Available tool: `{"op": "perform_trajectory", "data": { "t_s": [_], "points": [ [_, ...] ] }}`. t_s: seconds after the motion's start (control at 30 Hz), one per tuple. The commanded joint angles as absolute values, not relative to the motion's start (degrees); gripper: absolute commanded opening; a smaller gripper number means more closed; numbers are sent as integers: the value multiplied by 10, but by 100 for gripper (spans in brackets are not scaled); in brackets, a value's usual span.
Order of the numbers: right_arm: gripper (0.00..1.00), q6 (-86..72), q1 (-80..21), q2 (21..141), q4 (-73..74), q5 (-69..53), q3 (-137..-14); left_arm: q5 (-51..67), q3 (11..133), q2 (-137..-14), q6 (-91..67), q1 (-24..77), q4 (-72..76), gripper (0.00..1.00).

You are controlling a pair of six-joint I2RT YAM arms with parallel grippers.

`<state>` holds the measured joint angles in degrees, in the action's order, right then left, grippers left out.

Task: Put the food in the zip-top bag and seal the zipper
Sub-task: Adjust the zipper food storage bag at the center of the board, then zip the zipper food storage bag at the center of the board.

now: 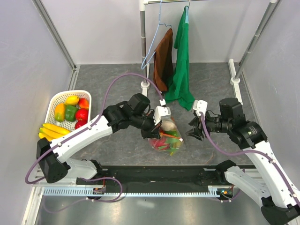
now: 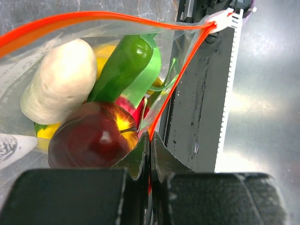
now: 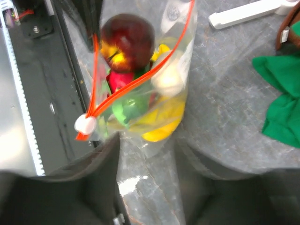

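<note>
The clear zip-top bag (image 1: 167, 136) stands in the middle of the table. It holds a dark red apple (image 2: 91, 140), a whitish round piece (image 2: 61, 86), a green pepper (image 2: 124, 65) and yellow pieces. My left gripper (image 1: 152, 129) is shut on the red-orange zipper (image 2: 164, 101) at the bag's left end (image 2: 150, 140). The zipper's mouth gapes open. The white slider (image 3: 85, 124) sits at the strip's other end, just in front of my right gripper (image 3: 145, 159). The right gripper (image 1: 193, 127) is open and empty beside the bag's right side. The bag also shows in the right wrist view (image 3: 154, 70).
A white basket (image 1: 55, 99) at the far left holds more fruit, with a yellow banana bunch (image 1: 53, 130) at its near edge. A rack at the back carries a brown cloth (image 1: 163, 60), a green cloth (image 1: 181, 61) and a wire hanger. A black rail (image 1: 159, 173) runs along the near edge.
</note>
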<state>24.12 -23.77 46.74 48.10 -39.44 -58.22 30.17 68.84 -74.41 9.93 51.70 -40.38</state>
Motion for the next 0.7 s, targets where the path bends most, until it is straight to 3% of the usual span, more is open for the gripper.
{"op": "perform_trajectory", "data": {
  "t_s": [0.0,0.17,0.33,0.63,0.67],
  "points": [
    [66,270,-236,419,524,-410,-570,306,729,-757,72,508,-371,2],
    [71,264,-237,365,490,-417,-522,330,741,-780,14,474,-348,2],
    [67,285,-237,372,443,-422,-477,369,766,-813,-34,427,-326,2],
    [62,171,-237,431,258,-440,-439,371,766,-808,-35,427,-312,2],
    [58,163,-237,435,251,-442,-440,369,763,-807,-34,427,-311,2]
  ]
}}
